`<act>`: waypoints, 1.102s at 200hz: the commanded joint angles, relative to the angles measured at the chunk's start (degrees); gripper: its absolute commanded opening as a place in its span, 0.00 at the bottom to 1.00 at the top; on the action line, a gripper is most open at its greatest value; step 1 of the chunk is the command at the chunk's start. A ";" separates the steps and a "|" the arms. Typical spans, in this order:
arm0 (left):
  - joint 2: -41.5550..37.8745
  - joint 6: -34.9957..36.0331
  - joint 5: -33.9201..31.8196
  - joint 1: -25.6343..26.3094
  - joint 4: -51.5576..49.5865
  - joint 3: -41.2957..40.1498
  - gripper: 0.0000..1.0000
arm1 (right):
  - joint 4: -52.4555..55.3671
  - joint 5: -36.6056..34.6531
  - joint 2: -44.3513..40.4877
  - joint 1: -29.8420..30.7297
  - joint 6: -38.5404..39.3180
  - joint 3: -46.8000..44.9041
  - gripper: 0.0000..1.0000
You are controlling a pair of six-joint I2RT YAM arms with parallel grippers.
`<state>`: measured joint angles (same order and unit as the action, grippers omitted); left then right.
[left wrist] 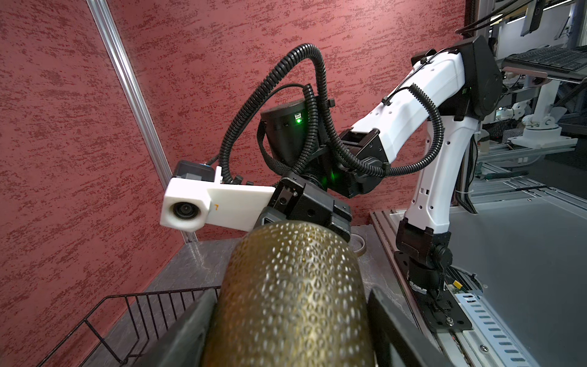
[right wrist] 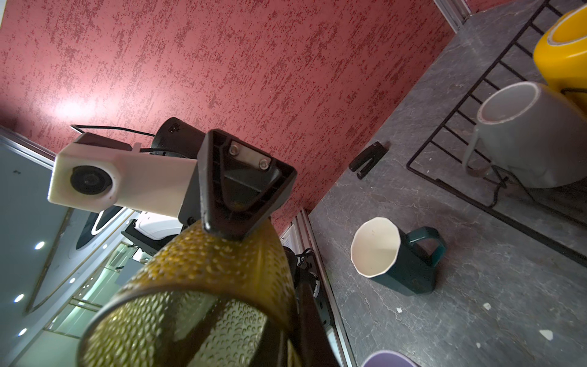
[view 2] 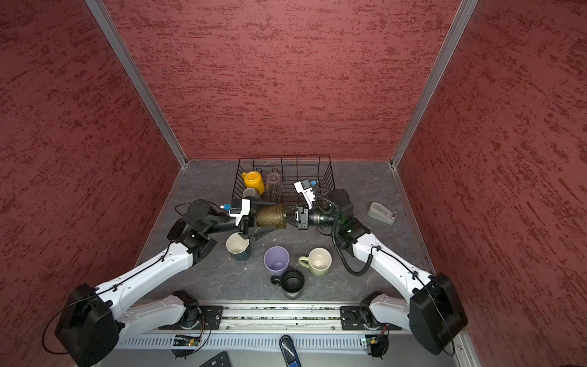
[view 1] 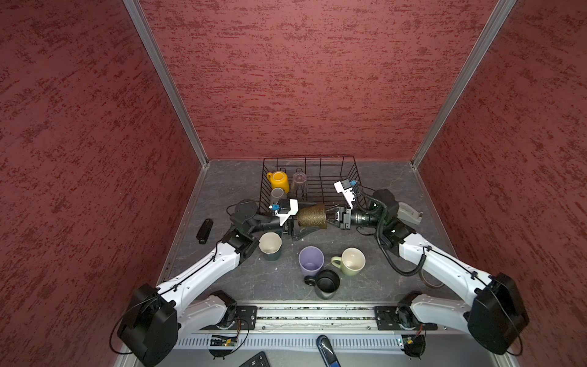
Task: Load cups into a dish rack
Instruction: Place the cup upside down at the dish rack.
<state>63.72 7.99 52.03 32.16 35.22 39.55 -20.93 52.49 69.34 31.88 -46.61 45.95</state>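
Closest to the arm bases: black mug [view 1: 327, 282], upright on the grey tabletop [view 1: 260, 279], handle toward the left arm's side. Just behind it, lilac tumbler [view 1: 310, 260] and pale green mug [view 1: 351, 260], both mouth-up, side by side. Over toward the left arm, teal mug [view 1: 270, 246] with a pale inside, also upright, just below that arm's wrist.

Next back, amber-olive glass [view 1: 313, 216], dimpled, held level between the two grippers, just in front of the dish rack [view 1: 320, 187]. Wide mouth toward the right arm, narrow base toward the left. Right gripper [view 1: 328, 217] pinched tight on the mouth rim, one finger inside the glass and one outside, visible through the wall in the right wrist view. Left gripper [left wrist: 290, 298] straddling the base end, a finger on each side. Cannot tell from the blurred wrist view whether both pads actually press, so grip there uncertain.

Beyond, the black wire rack itself, close to the back wall. In its corner nearest the left arm, grey mug [view 1: 277, 193] upside down. Behind that, yellow mug [view 1: 279, 181], with clear glass [view 1: 299, 181] just beside it.

Off to the sides: grey tape dispenser [view 2: 381, 213] by the right arm, small black object [view 1: 205, 231] near the left wall.
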 commanded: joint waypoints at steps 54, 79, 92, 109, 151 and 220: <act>-1.04 0.28 0.48 0.33 0.68 -0.66 0.78 | -4.99 1.27 0.31 0.73 -1.92 -0.26 0.00; -1.14 0.40 0.51 0.33 -0.70 0.21 0.67 | -5.08 1.12 0.62 0.82 -2.06 -0.30 0.00; -1.20 0.44 -0.03 0.27 -2.40 1.06 0.58 | -5.07 1.17 0.92 0.92 -2.01 -0.21 0.00; -1.32 0.77 -0.69 0.33 -5.48 2.41 0.45 | -5.09 0.97 1.22 0.90 -2.09 -0.14 0.00; -2.54 1.24 -4.51 0.26 -6.21 1.76 0.28 | -4.87 0.36 1.24 0.91 -2.13 -0.24 0.04; -7.65 2.73 -11.63 0.21 -14.71 2.49 0.14 | 7.66 -8.56 -3.01 -0.74 3.51 1.40 0.49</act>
<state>58.39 9.91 44.97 32.32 23.88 40.23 -17.93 49.10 69.08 32.10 -45.43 46.02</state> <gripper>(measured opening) 0.710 0.447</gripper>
